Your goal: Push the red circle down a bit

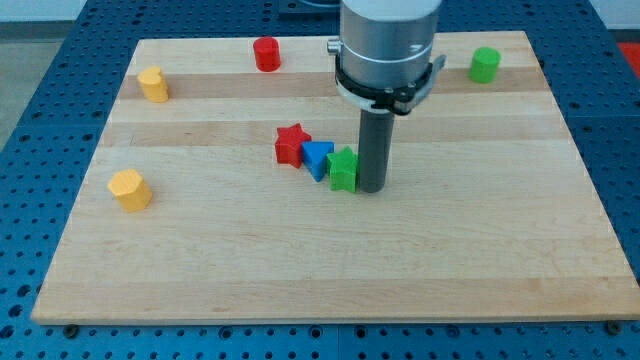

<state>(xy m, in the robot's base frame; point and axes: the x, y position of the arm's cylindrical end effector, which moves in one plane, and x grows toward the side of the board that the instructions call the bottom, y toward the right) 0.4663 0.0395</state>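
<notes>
The red circle [266, 53] stands near the view's top edge of the wooden board [330, 270], left of centre. My tip [371, 189] is at mid-board, touching the right side of a green star [343, 169]. It is well below and to the right of the red circle. A blue block [318, 158] and a red star [292, 144] sit in a row running up-left from the green star.
A yellow block [153, 84] sits at the upper left and a yellow hexagon [130, 189] at the left. A green block [485, 64] sits at the upper right. The arm's grey body [388, 45] hangs over the top centre.
</notes>
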